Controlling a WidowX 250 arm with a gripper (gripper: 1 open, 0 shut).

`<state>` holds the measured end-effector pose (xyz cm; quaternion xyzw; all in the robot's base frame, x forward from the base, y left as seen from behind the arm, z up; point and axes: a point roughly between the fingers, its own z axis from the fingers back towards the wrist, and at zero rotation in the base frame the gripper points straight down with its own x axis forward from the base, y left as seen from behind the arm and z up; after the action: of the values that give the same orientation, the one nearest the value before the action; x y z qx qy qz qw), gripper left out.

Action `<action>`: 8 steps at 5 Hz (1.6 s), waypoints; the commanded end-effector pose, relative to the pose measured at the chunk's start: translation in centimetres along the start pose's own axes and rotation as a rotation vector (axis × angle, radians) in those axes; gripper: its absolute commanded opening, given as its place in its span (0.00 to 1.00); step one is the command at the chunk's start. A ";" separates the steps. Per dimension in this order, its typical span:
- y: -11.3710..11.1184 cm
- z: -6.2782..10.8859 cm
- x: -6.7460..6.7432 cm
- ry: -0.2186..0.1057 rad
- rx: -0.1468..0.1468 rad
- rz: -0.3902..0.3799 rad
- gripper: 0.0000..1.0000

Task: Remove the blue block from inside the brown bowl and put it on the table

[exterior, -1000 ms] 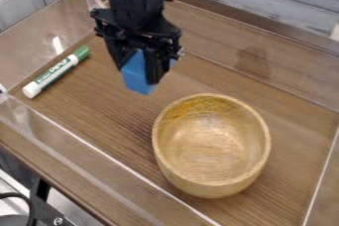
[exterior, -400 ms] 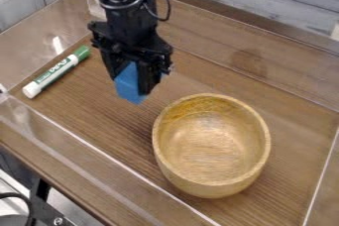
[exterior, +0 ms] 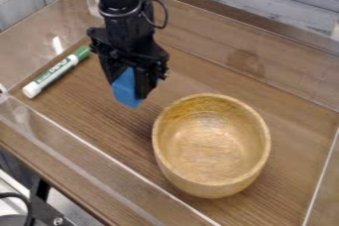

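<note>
Pincer (exterior: 127,79) of black metal points straight down, its two fingers clamped on the small bright-blue rectangular block (exterior: 126,87), which stands upright between them just above, or perhaps at, the brown wood-grain table (exterior: 252,66). Block and pincer sit up and to the left of the round light-brown wooden bowl (exterior: 212,145), clear of its rim. Farther left of the bowl lies a green-and-white marker pen (exterior: 56,70), flat on the table.
</note>
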<state>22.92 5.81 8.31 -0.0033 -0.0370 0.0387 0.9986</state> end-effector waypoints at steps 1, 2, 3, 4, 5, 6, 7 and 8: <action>0.7 0.3 0.7 -0.031 0.012 -0.002 0.00; 1.1 -0.1 0.8 -0.027 0.010 0.004 0.00; 1.4 -0.5 0.8 -0.021 0.007 0.009 0.00; 1.7 -0.9 0.9 -0.015 0.004 0.014 1.00; 1.6 0.0 1.1 -0.017 -0.018 0.024 1.00; 1.4 0.9 1.4 -0.020 -0.036 0.032 1.00; 1.4 2.1 2.0 -0.033 -0.051 0.036 1.00; 1.3 3.0 2.3 -0.045 -0.063 0.034 1.00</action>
<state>24.20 6.68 9.66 -0.0445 -0.0270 0.0517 0.9973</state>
